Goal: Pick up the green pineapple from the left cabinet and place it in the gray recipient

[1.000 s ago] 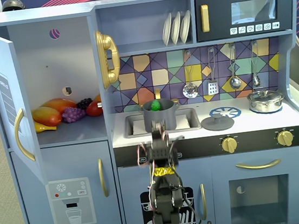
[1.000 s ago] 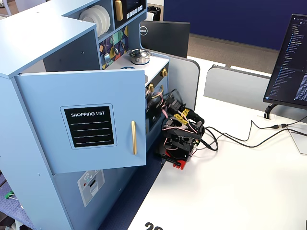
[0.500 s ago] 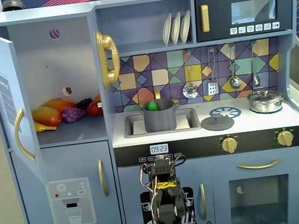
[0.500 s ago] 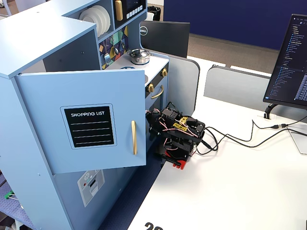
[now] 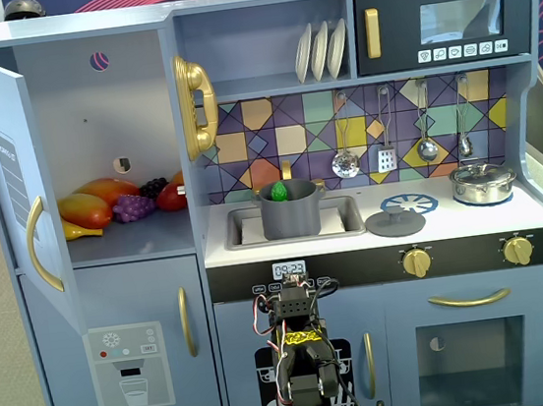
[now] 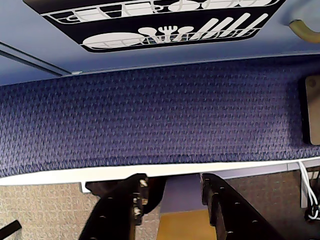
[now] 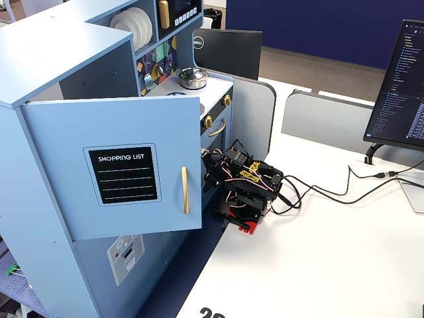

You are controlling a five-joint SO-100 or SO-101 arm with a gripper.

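The green pineapple (image 5: 278,192) sits inside the gray recipient (image 5: 290,215), which stands in the sink (image 5: 346,216) on the counter. The left cabinet (image 5: 91,106) stands with its blue door (image 5: 7,166) swung open; the door also shows in a fixed view (image 7: 126,175). My arm (image 5: 300,358) is folded low in front of the kitchen's base, far below the pot, and shows in a fixed view (image 7: 246,185). In the wrist view my gripper (image 6: 173,182) is open and empty, its jaws apart above blue carpet (image 6: 150,120).
Toy fruits lie on the cabinet shelf: a mango (image 5: 102,194), purple grapes (image 5: 133,208) and a banana (image 5: 77,230). A gray lid (image 5: 395,221) and a shiny silver pot (image 5: 482,182) sit on the counter. A monitor (image 7: 404,86) and cables (image 7: 331,189) are on the white table.
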